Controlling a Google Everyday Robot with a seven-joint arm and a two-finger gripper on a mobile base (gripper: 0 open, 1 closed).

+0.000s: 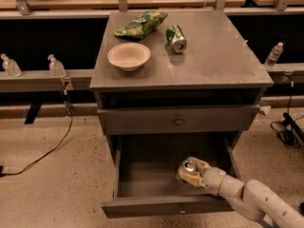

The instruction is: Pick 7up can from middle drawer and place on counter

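Note:
The 7up can, pale with a shiny silver top, stands upright in the front right part of the open grey drawer. My gripper reaches into the drawer from the lower right, and its cream fingers are closed around the can's body. The can is low, at or just above the drawer floor. The counter, the grey top of the cabinet, is above.
On the counter are a cream bowl, a green chip bag and a darker green can on its side. A closed drawer with a knob sits above the open one. Small bottles stand on side ledges. A cable lies on the floor.

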